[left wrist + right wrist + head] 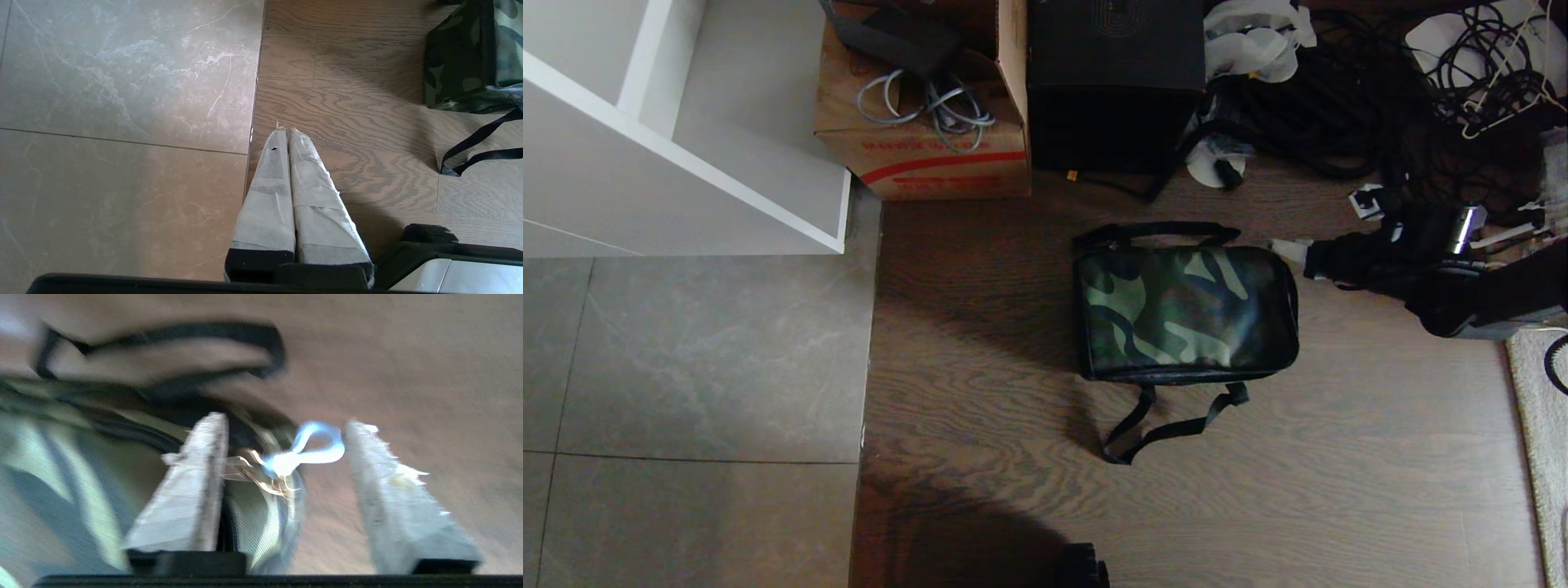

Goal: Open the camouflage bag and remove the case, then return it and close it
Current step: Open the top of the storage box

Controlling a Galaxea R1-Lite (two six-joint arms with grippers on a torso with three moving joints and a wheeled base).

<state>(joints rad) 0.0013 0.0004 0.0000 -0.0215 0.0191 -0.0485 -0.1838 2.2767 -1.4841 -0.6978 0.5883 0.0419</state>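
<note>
Far left, a white shelf unit [678, 139] with smooth flat panels stands over grey stone tiles [686, 367], glossy and faintly veined. The left hand [284, 131] hangs low over the seam where tile meets wood, its two tape-wrapped fingers [269, 192] pressed flat together and holding nothing. Next along, a brown cardboard box [931, 122] with a red stripe, grey cables [931, 102] coiled on top, and just beside it a plain black box [1115, 82], matte and square-edged. In the middle, on the grained wood floor [980, 392], sits the bag [1184, 314]: boxy, soft, shiny camouflage fabric, lid shut, a black handle [1156, 233] along its far edge and a black strap [1160, 425] trailing loose in a loop on the near side. At its right end is the right hand [284, 426], dark arm reaching in from the right; its taped fingers stand well apart with the white zipper pull [306, 451] lying between them, gripped by neither. Behind that, a tangle of black cables [1339, 106] crowds the floor, and a pale rug [1539, 425] edges the far right.
</note>
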